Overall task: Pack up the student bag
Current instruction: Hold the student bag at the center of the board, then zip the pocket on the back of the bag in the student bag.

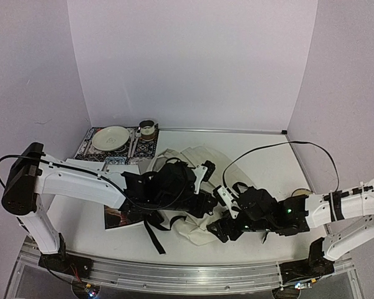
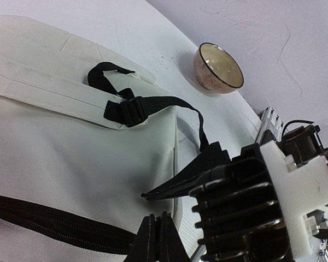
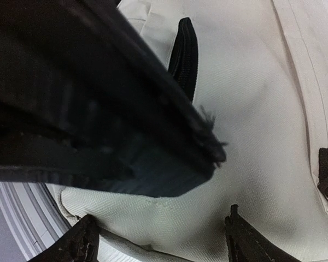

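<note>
left gripper (image 2: pixel 157 218): its two fingers are pressing flat together, closed; whether they are pinching any fabric cannot be told.
right gripper (image 3: pixel 161 215): its fingers (image 3: pixel 246 240) are standing well apart, open, with nothing between them but cloth lying beneath.
student bag (image 1: pixel 190 156): it is lying crumpled directly under both grippers, with cream fabric filling each wrist view.
zipper (image 2: pixel 54 221): it is running in from the left and ending right at the left gripper's closed tips.
strap buckle (image 2: pixel 128 112): it is lying on the bag ahead of the left gripper, with its black strap curving back towards the right gripper's body.
bowl (image 2: pixel 218 68): it is sitting upright on the table beyond the bag, further ahead of the left gripper.
dark shape (image 3: pixel 87 109): blurred and close, it is covering the view above the right gripper's fingers; what it is cannot be told.
placemat (image 1: pixel 87 146): it is lying well behind the left gripper, carrying a plate (image 1: pixel 110 137) and a cup (image 1: pixel 148 129).
</note>
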Controlling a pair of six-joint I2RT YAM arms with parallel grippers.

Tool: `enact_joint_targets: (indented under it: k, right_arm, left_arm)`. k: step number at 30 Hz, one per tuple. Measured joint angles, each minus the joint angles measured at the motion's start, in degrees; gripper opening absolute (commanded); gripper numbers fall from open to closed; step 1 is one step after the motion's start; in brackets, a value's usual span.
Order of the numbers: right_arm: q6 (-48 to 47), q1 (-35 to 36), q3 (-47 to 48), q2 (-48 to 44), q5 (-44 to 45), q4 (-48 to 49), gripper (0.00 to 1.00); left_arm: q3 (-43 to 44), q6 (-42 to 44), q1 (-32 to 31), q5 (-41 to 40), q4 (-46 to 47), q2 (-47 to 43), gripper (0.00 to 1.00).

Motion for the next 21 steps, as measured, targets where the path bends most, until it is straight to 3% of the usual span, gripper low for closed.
enact_joint_targets:
  k: [3, 7, 14, 16, 21]
  right_arm:
    - [0.2, 0.2, -1.2, 0.0, 2.0, 2.4, 0.74]
    - [0.2, 0.3, -2.4, 0.4, 4.4, 4.8, 0.59]
    - [-0.8, 0.6, -4.7, 0.3, 6.1, 8.1, 0.10]
    - [-0.6, 0.7, -5.0, -0.5, 5.9, 8.3, 0.01]
    - [-1.2, 0.6, -5.7, -3.5, 5.9, 7.0, 0.00]
  left_arm:
    - [-0.1, -1.0, 0.0, 0.0, 0.1, -0.2, 0.00]
    - [-0.4, -2.4, 0.0, 0.8, 1.1, -0.2, 0.00]
    - [-1.5, -3.8, 0.3, 1.6, 2.0, -0.2, 0.00]
    - [-1.8, -3.8, 0.3, 1.1, 2.4, -0.3, 0.00]
    - [-3.4, -4.1, 0.6, -2.1, 3.3, -1.5, 0.00]
